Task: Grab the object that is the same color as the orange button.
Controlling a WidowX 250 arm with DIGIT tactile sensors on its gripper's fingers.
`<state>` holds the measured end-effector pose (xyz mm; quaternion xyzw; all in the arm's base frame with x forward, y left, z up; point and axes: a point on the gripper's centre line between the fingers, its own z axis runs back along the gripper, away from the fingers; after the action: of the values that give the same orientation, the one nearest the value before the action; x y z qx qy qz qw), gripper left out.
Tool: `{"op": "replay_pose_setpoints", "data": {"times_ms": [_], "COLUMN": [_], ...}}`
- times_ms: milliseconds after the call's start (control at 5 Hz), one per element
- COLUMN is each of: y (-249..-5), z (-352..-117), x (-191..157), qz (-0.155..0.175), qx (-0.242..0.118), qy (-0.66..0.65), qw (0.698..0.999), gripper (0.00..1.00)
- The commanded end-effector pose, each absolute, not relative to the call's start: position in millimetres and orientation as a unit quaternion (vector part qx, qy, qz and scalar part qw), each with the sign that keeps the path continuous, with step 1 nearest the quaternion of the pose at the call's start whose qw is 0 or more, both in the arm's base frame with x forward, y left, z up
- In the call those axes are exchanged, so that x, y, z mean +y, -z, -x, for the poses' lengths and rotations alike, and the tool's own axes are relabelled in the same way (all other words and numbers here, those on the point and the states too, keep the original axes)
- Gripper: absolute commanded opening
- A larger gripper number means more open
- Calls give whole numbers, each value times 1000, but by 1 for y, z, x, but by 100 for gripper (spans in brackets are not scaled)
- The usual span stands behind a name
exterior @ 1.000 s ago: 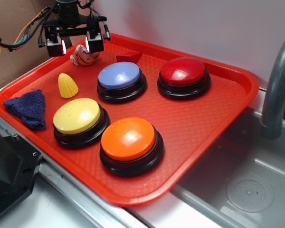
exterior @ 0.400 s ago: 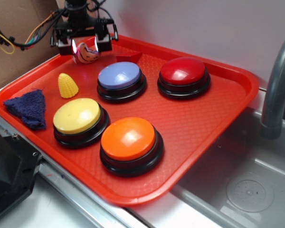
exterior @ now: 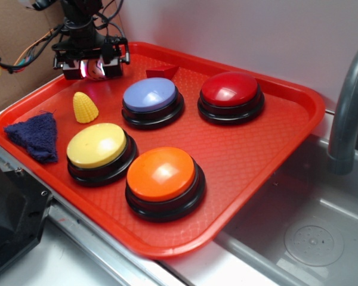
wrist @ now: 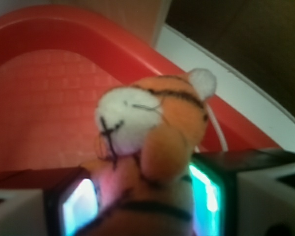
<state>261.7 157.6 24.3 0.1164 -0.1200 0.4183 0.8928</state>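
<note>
- Tiger figure (exterior: 95, 67), the small orange toy matching the orange button (exterior: 161, 173), sits in the upper left of the exterior view, mostly hidden between the two fingers of the gripper (exterior: 93, 67); only a pale sliver shows there. I judge the fingers are closing on it, since they stand close on either side of it.
- In that view the gripper is over the far left corner of the red tray (exterior: 268, 149), close to the raised rim. The yellow corn piece (exterior: 85, 107) lies just below it in the frame, the blue button (exterior: 150, 95) to its right, and the small red wedge (exterior: 161, 71) beyond that (none of them touching the gripper).
- Open room, as I read it: straight up is free; sideways the tray rim and the cardboard at the frame's upper left hem it in, so a vertical lift looks the safest exit.
- The wrist view settles this: the tiger figure (wrist: 152, 142) fills the centre, its white muzzle and striped head poking above the fingers (wrist: 214, 191), which are closing on its body from left and right.
- Behind it in the wrist view, the tray floor (wrist: 44, 108) lies across the left and its rim curves across the upper frame. The head is free, so the grip will be low on a soft body; I'd judge some sag or slip possible.
</note>
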Motion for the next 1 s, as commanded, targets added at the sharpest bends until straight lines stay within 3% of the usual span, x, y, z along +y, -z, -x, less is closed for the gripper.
{"op": "replay_pose_setpoints", "data": {"times_ms": [0,200,400,600,800], "y": [-55,-105,-156,-190,-216], "z": [-261,-257,-244,-239,-216], "x": [150,125,95,78,42], "qz": [-104,-82,-54,-48,-34], "qx": [-157,-149,-67,-7,-2], "qy": [-338,-280,-235,-152,-27], "qw": [922,945,968,987,999], "gripper": [0,0,0,0,0]}}
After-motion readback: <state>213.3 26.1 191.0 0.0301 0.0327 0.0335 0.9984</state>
